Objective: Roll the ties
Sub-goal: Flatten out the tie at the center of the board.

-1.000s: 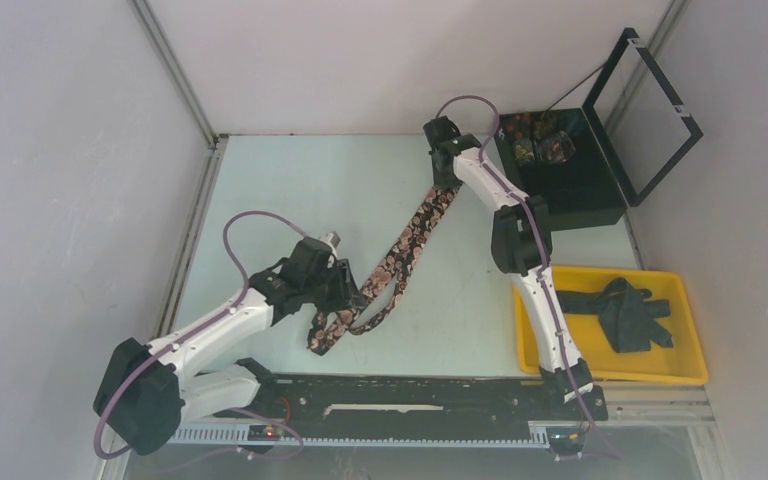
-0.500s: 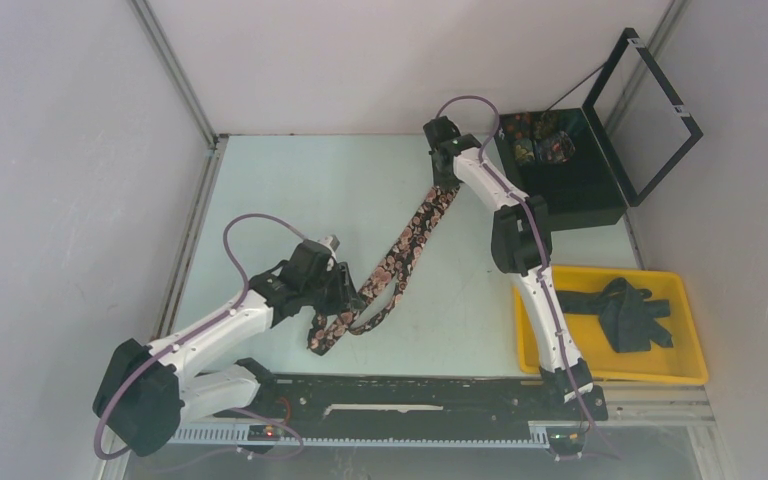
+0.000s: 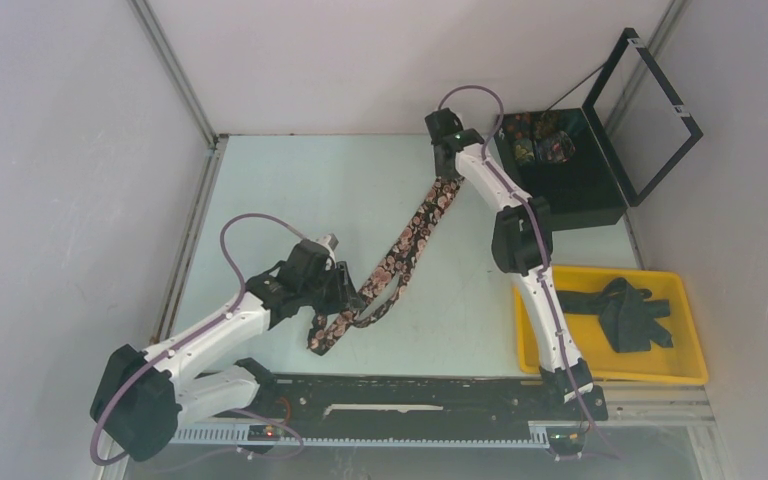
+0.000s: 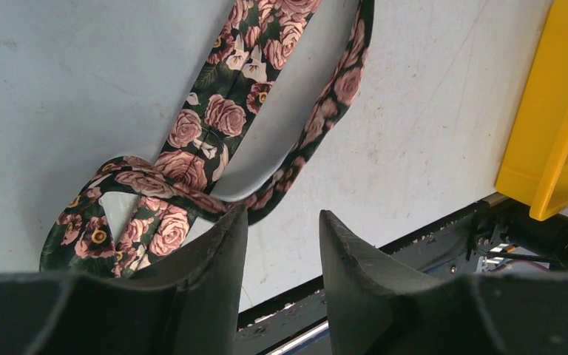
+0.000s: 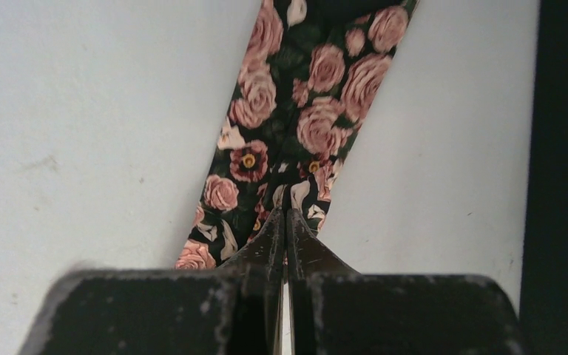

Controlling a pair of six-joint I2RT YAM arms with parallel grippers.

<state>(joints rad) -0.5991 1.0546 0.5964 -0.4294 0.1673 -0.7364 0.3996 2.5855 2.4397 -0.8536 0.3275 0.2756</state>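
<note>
Black fabric printed with pink roses, the rose-patterned tie [image 3: 400, 250], was laid diagonally across the pale green table [image 3: 290, 190]. It ran from beside the far-right corner down toward the middle of the near edge, where its narrow end was doubled into a loose loop.

The right gripper [image 5: 286, 214] was set at the tie's far end with its fingertips pressed together on the cloth. Whether any cloth was pinched between them could not be told. The left gripper [image 4: 281, 214] was held partly open just beside the loop, with nothing between its fingers.

The tie was kept well apart from the left edge.

A black box [image 3: 580, 185] with its lid [image 3: 660, 110] raised was placed at the far-right corner, and rolled ties [image 3: 538, 135] were seen inside. A yellow tray [image 3: 610, 272] holding dark ties [image 3: 625, 310] was placed at the near-right corner, well apart from the loop.
</note>
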